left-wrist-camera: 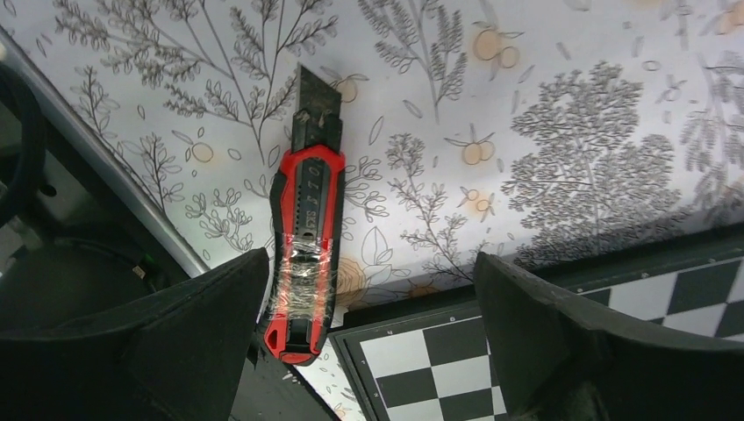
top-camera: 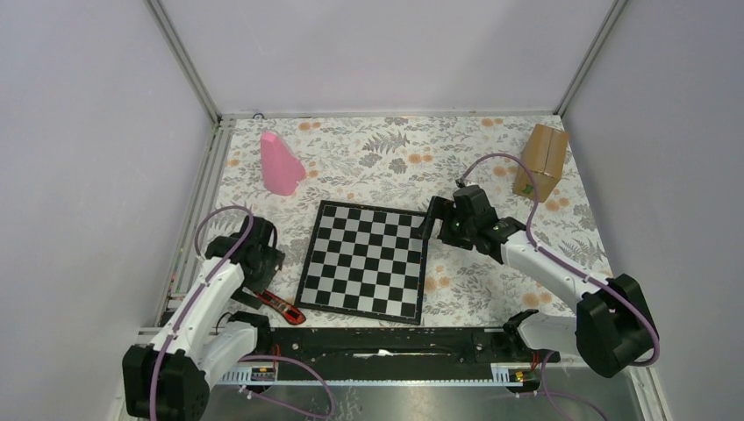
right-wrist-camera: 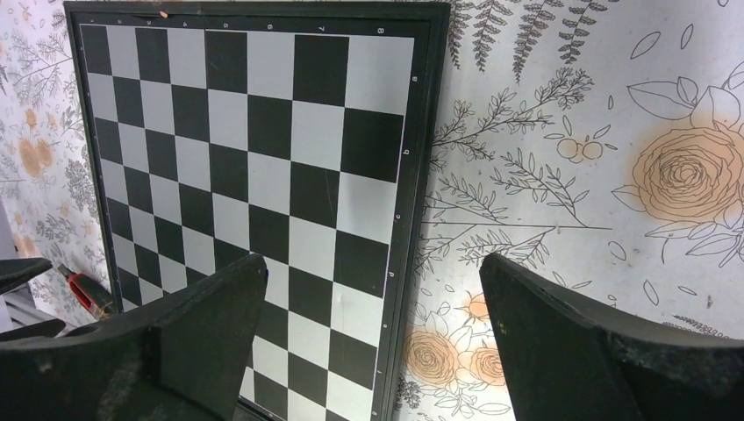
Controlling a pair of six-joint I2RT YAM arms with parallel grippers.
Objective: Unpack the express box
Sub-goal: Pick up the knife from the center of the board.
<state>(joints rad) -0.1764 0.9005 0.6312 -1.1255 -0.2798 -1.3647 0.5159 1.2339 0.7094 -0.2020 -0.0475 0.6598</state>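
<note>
The express box [top-camera: 541, 160] stands far right — its green mark unreadable. Left gripper [left-wrist-camera: 373, 289] and right gripper [right-wrist-camera: 373, 307] gape wide — lettering on the red knife [left-wrist-camera: 307, 219] under the left is blurred.

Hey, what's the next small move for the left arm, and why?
Probably lower the open left gripper onto the handle of the red utility knife, centring it first: the knife lies flat beneath, nearer one finger than the other, and the express box sits closed at the far right.

bright, even light, soft shadows, all views sharp; glare on the taped red knife [left-wrist-camera: 303, 254].
</note>
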